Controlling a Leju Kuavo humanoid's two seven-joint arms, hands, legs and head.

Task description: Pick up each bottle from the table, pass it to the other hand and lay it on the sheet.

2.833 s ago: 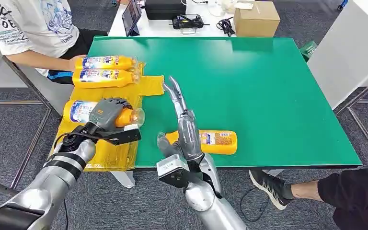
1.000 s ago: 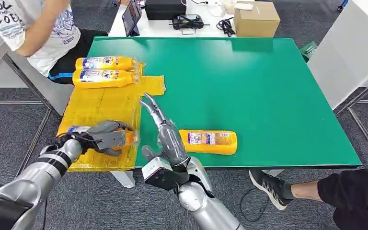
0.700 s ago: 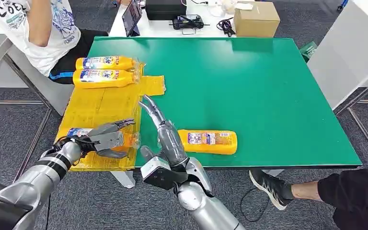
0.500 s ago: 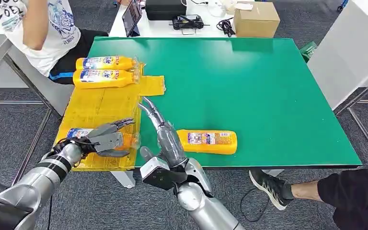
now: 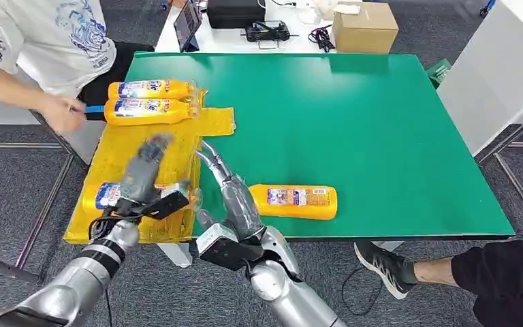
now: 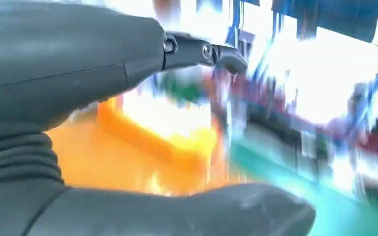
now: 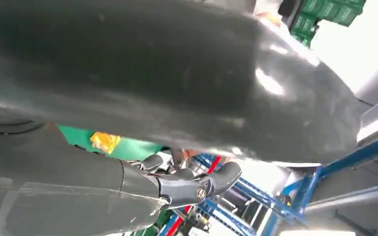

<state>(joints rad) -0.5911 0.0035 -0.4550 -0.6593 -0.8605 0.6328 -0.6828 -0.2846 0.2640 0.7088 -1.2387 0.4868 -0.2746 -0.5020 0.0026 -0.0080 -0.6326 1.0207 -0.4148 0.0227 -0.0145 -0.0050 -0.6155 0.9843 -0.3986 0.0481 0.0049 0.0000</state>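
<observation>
An orange bottle [image 5: 106, 195] lies on the yellow sheet [image 5: 163, 139] near its front edge. My left hand [image 5: 143, 170] is just above and beside it, fingers stretched out, holding nothing; the left wrist view is blurred, with fingers [image 6: 204, 51] and thumb apart. Another orange bottle [image 5: 296, 201] lies on the green table [image 5: 354, 116] near the front edge. My right hand [image 5: 228, 185] stands open just left of that bottle, fingers pointing away from me. Two more bottles [image 5: 151, 89] [image 5: 151, 111] lie side by side at the sheet's far end.
A person sits at the table's far left, one hand [image 5: 65, 114] close to the sheet's far bottles. A second person's leg and shoe [image 5: 381, 262] are on the floor at the front right. A cardboard box [image 5: 364, 26] stands on a desk behind the table.
My left hand lowered the bottle onto the sheet's front part, let go and lifted off with fingers straightened. The person's arm came down toward the sheet. My right hand moved down and to the left.
</observation>
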